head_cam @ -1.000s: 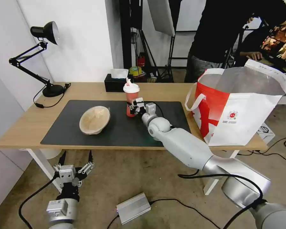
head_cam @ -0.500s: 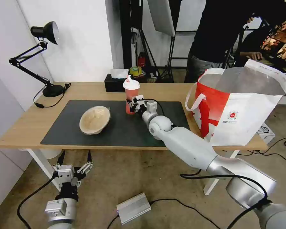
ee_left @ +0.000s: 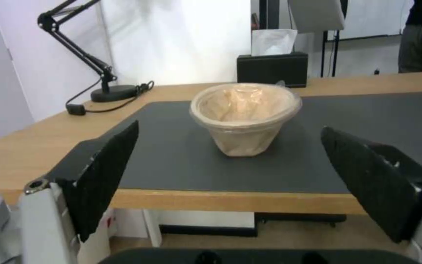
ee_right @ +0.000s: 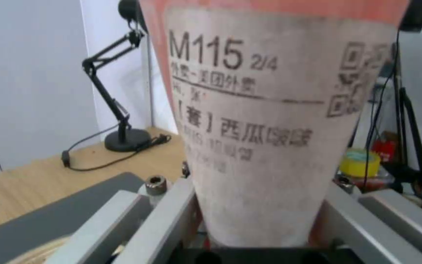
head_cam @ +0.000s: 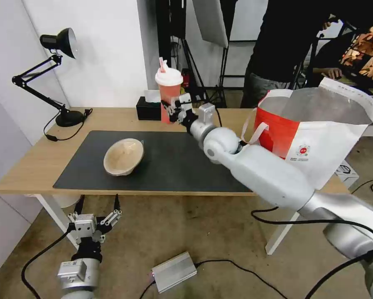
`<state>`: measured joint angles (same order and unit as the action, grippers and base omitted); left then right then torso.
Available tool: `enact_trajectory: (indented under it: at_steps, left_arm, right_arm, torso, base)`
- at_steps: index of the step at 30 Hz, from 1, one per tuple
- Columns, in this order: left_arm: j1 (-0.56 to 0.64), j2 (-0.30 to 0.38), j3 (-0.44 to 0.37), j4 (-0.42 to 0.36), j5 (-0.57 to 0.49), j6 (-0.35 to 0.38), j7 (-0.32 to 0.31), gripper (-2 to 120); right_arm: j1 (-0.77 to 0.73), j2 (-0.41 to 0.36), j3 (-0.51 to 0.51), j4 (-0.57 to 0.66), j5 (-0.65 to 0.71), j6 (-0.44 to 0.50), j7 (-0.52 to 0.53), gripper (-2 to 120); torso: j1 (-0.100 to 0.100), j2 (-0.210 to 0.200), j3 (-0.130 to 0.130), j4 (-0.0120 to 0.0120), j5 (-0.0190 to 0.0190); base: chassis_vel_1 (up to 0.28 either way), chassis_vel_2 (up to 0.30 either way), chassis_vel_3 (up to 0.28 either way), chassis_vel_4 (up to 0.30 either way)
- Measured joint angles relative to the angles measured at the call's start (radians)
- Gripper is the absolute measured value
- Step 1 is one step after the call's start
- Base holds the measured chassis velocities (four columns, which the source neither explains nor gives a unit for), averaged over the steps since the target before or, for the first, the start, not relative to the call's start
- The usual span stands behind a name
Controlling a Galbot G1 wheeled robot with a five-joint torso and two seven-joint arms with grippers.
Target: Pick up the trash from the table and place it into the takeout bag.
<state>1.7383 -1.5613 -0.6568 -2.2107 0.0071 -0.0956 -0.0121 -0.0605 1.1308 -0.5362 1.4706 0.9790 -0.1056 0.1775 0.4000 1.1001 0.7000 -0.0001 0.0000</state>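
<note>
My right gripper [head_cam: 173,109] is shut on the red-orange drink cup [head_cam: 168,92], which hangs upright well above the table [head_cam: 33,162], over its far edge. The right wrist view has the cup's printed label [ee_right: 265,121] held between the fingers [ee_right: 172,216]. The beige paper-pulp bowl [head_cam: 123,156] sits on the dark grey mat [head_cam: 178,166], left of centre; it also stands ahead of the open left fingers [ee_left: 106,172] as the bowl [ee_left: 245,113]. My left gripper [head_cam: 96,209] is held open just above table height, in front of the table's front edge. The takeout bag [head_cam: 319,137] stands open at the table's right end.
A black desk lamp [head_cam: 57,70] stands at the table's far left corner and a black tissue box [head_cam: 148,109] sits at the far edge behind the cup. A grey box [head_cam: 174,272] and cables lie on the floor. A person stands behind the bag.
My right gripper has lifted the drink cup off the mat, up and towards the far edge. The left arm and the bowl have stayed put.
</note>
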Motion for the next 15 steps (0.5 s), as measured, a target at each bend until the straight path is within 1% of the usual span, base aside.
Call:
enact_trajectory:
  at_steps: [11,15]
  left_arm:
    - [0.023,0.029,-0.001,-0.002,0.004,-0.001,0.003,100]
    - [0.036,0.046,0.000,-0.002,0.007,-0.012,0.008,100]
  right_arm:
    - [0.063,-0.052,0.001,0.061,0.039,-0.027,0.015,8]
    - [0.091,-0.078,0.001,0.080,0.050,-0.039,0.019,8]
  torso:
    - [0.000,0.000,0.000,0.0001,0.0000]
    - [0.000,0.000,0.000,0.0001,0.0000]
  base:
    - [0.000,0.000,0.000,0.000]
    - [0.000,0.000,0.000,0.000]
